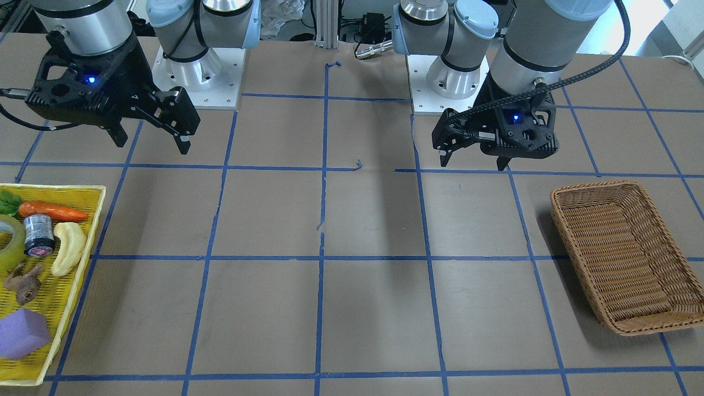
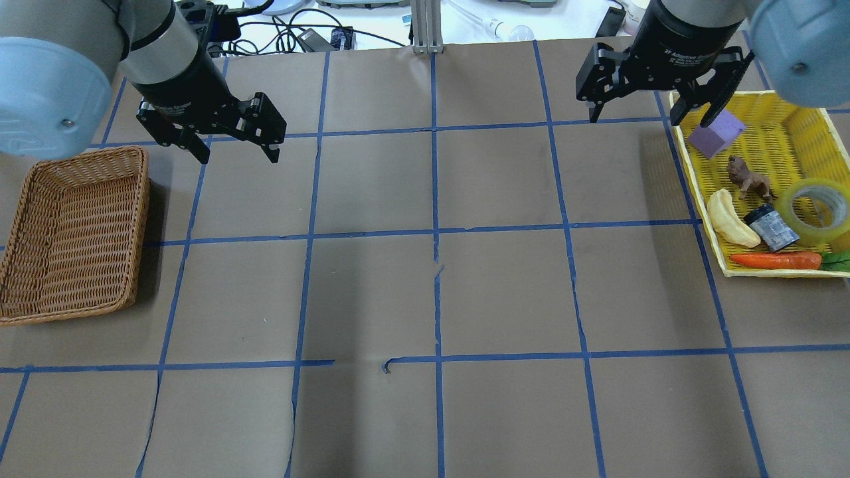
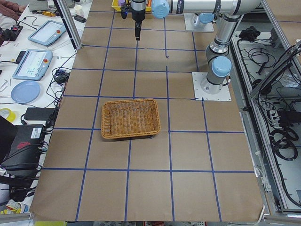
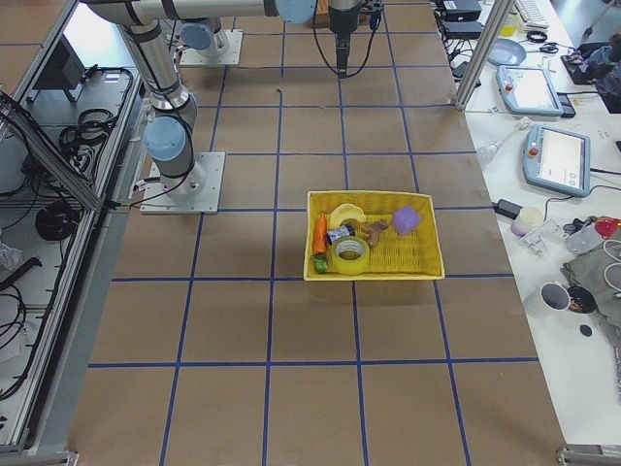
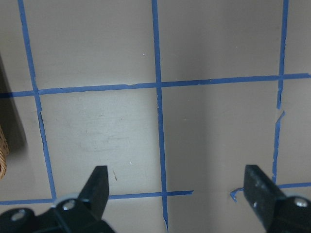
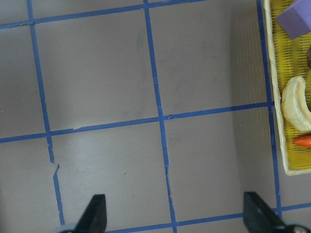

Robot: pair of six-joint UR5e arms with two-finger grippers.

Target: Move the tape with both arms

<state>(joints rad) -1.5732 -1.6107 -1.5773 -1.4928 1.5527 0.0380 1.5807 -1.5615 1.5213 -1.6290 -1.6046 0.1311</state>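
Yellow-green tape (image 1: 17, 247) lies in yellow tray (image 1: 55, 188), front view's left edge, untouched | overhead: right gripper (image 2: 649, 121) hangs spread wide at tray's far-left corner, left gripper (image 2: 239, 158) likewise spread beside wicker basket (image 2: 86, 155), far left | wrist views: only table (image 5: 97, 131) between parted fingers (image 5: 97, 187) | step: pre-pick; next likely right arm (image 2: 697, 13) reaches rightward, nearer, to roll.

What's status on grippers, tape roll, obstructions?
Left gripper open, empty, above table near brown wicker basket. Right gripper open, empty, at edge of yellow mesh tray. Translucent yellow-green tape roll lying in tray, ungrasped. Small black jar crowds it.
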